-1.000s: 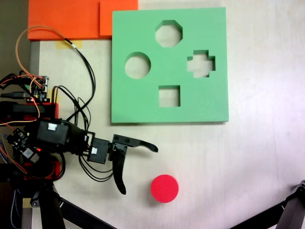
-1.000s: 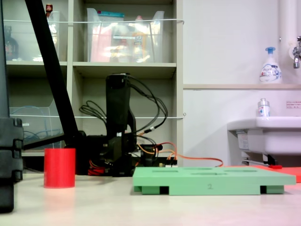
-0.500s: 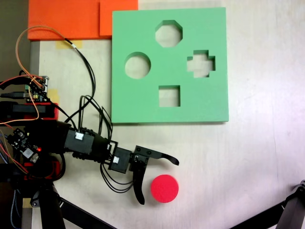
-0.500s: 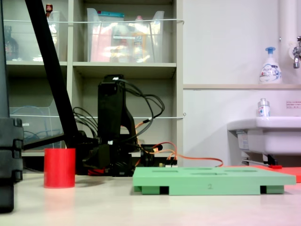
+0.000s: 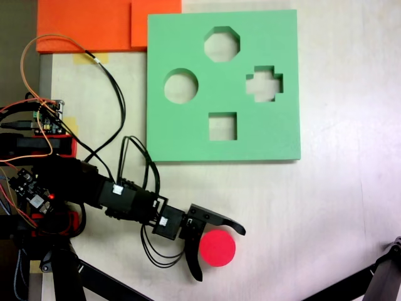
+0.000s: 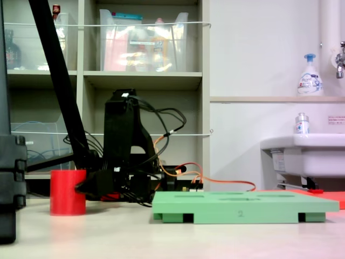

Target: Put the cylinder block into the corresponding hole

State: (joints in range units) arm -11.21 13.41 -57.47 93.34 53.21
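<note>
The red cylinder block (image 5: 220, 249) stands upright on the table near the front edge in a fixed view, and at the left (image 6: 66, 192) in the other. My gripper (image 5: 221, 254) is open and straddles it: one black jaw curves over its upper left rim, the other reaches down past its lower left side. I cannot tell whether the jaws touch it. The green foam board (image 5: 188, 135) lies flat further back. Its round hole (image 5: 181, 86) is at the board's left, and nothing is in it. From the side, the arm (image 6: 121, 140) leans toward the cylinder.
The board also has an octagonal (image 5: 222, 44), a cross-shaped (image 5: 264, 84) and a square cut-out (image 5: 222, 126). Orange foam sheets (image 5: 94, 25) lie at the back left. Cables and a circuit board (image 5: 47, 116) sit by the arm's base. Black stand legs (image 5: 100, 279) cross the front corners.
The arm has stretched out to the right and lowered. The open gripper moved from left of the cylinder to around it. The cylinder and board have not moved.
</note>
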